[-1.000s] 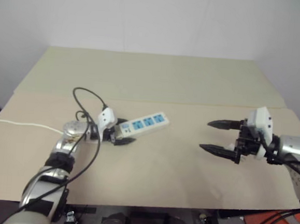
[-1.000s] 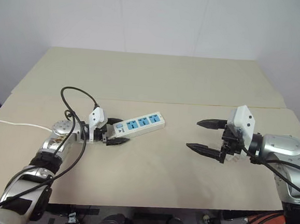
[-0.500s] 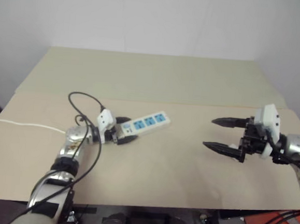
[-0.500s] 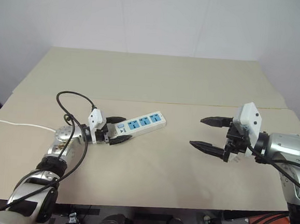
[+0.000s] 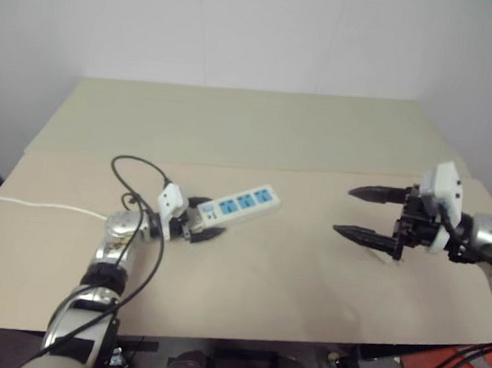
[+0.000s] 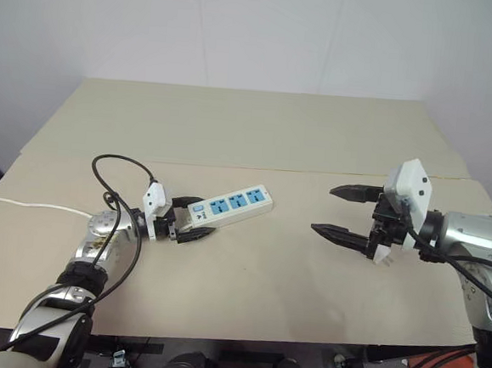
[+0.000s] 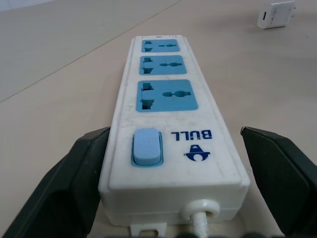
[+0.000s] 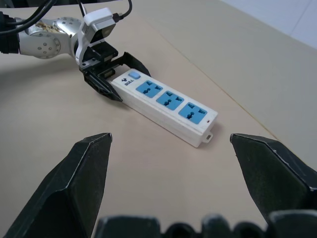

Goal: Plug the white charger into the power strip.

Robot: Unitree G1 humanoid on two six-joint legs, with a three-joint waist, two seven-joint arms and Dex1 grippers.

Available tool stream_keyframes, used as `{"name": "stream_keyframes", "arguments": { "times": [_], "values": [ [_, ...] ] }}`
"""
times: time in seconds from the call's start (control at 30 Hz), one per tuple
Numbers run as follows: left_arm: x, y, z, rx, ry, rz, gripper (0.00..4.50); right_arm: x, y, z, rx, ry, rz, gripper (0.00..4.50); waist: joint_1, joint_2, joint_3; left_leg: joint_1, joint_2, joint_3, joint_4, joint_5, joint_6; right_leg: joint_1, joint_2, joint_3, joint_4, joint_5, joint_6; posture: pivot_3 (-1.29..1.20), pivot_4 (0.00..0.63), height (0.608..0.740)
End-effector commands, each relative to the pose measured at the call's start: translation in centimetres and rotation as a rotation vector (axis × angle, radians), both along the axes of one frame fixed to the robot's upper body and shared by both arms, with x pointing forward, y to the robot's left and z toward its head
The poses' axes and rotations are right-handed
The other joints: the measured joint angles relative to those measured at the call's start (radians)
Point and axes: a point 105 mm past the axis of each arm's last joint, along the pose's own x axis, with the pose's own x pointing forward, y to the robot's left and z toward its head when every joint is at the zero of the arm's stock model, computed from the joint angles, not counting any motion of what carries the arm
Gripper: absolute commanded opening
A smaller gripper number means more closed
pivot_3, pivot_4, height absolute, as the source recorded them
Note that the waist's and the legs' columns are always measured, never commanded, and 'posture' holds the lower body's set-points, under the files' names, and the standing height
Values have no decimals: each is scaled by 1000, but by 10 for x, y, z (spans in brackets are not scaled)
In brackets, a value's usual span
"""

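The power strip (image 6: 232, 204) lies flat on the table (image 6: 275, 135), its three blue sockets facing up and its thin white cord (image 6: 31, 206) running off toward the table's left edge. The left hand (image 6: 194, 218) straddles the strip's switch end. In the left wrist view one finger (image 7: 74, 183) sits against the strip's side and the other (image 7: 280, 173) stands a little off it, so the hand is not yet clamped.

The white charger (image 7: 276, 13) lies on the table well beyond the strip's far end, on the side of the right hand (image 6: 322, 209). That hand hovers above the table with its fingers spread wide and holds nothing.

The charger looks like a small, hard, smooth plastic cube, so it is probably light, stiff and a bit slippery between narrow fingertips. The best hold is likely across two opposite flat faces, low on the body, leaving the pronged face free and square to a socket. Which way the prongs point is too small to tell.

The strip is a light, rigid bar that would likely skate on the smooth table when the charger is pushed in. Pinching it by its long sides at the switch end, clear of the sockets, seems the right brace.
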Motion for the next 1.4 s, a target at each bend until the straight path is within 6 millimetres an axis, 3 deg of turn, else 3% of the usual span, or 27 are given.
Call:
{"name": "stream_keyframes", "arguments": {
  "times": [0.03, 0.07, 0.1, 0.33, 0.5, 1.0, 1.4],
  "values": [
    [-10, -2, -25, 32, 89, -19, 3704, -3, 0, 20, 20, -58, -3, 4500, 0, 0, 0, 0, 0, 0, 0, 0, 0, 0, 0, 0, 0, 0, 0, 0, 150, 740],
    [-11, -1, -26, 33, 91, -21, 3341, -3, 0, 21, 22, -57, -3, 4500, 0, 0, 0, 0, 0, 0, 0, 0, 0, 0, 0, 0, 0, 0, 0, 0, 150, 740],
    [-12, -1, -26, 34, 93, -23, 3269, -3, 0, 21, 23, -57, -4, 4500, 0, 0, -1, 0, 0, 0, 0, 0, 0, 0, 0, 0, 0, 0, 0, 0, 150, 740],
    [-15, 1, -30, 37, 100, -23, 3270, -1, 0, 24, 37, -49, -12, 4500, -1, 1, -2, 0, 0, 0, 0, 0, 0, 0, 0, 0, 0, 0, 0, 0, 150, 740],
    [-13, -2, -21, 23, 77, -31, 3270, 1, -6, 21, 22, -43, -34, 4500, -1, 1, -2, 0, 0, 0, 0, 0, 0, 0, 0, 0, 0, 0, 0, 0, 150, 740],
    [-39, -48, -6, 36, 92, -373, 3270, -2, -24, 20, 0, -43, -103, 4500, 5, 1, -2, -1, 0, 0, 0, -1, 1, 0, -1, 0, 0, 0, 0, 0, 150, 740],
    [-44, -58, -13, 88, 64, -448, 3270, -3, -45, 14, -38, -29, -193, 4500, 5, 0, -2, -1, 0, 0, 0, -2, 3, 0, -1, 0, -1, 0, 0, 0, 150, 740]
  ]
}}
